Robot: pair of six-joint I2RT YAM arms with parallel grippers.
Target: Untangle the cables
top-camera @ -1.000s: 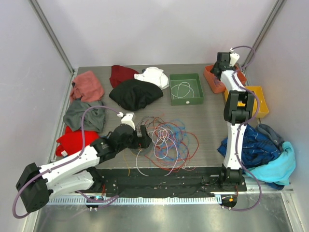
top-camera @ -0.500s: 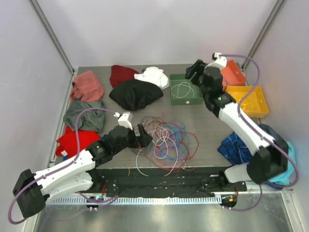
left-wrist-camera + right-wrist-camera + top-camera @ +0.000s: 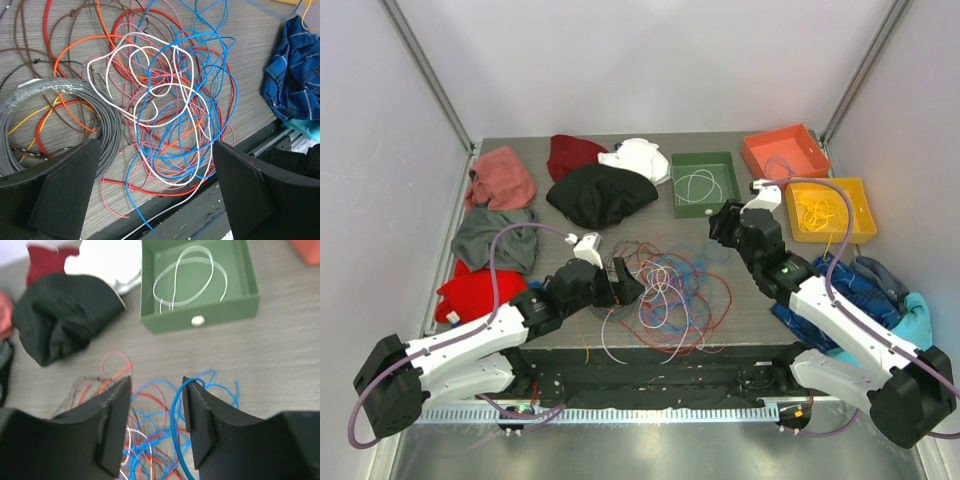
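The cables (image 3: pixel 665 287) lie as one tangle of red, blue, white, pink and orange loops on the table's near middle. My left gripper (image 3: pixel 628 280) hovers at the tangle's left edge, wide open. In the left wrist view the tangle (image 3: pixel 165 100) lies ahead of this gripper (image 3: pixel 156 150), with a grey coil (image 3: pixel 45 100) at its left. My right gripper (image 3: pixel 718 226) hangs over the tangle's far right edge. Its jaws (image 3: pixel 156 390) stand apart, and a blue cable (image 3: pixel 173 416) loops up along the inside of the right finger (image 3: pixel 200 420).
A green box (image 3: pixel 705 207) (image 3: pixel 200 315) at the back holds a white cable. A yellow bin (image 3: pixel 860 232) holds a yellow cable, with an orange bin (image 3: pixel 785 152) behind it. Garments lie along the left and back (image 3: pixel 600 195). Blue cloth (image 3: pixel 850 290) is piled at the right.
My right arm has swung from the bins at the back right down to the tangle's right edge, and its jaws have narrowed. The left gripper has edged right, still open.
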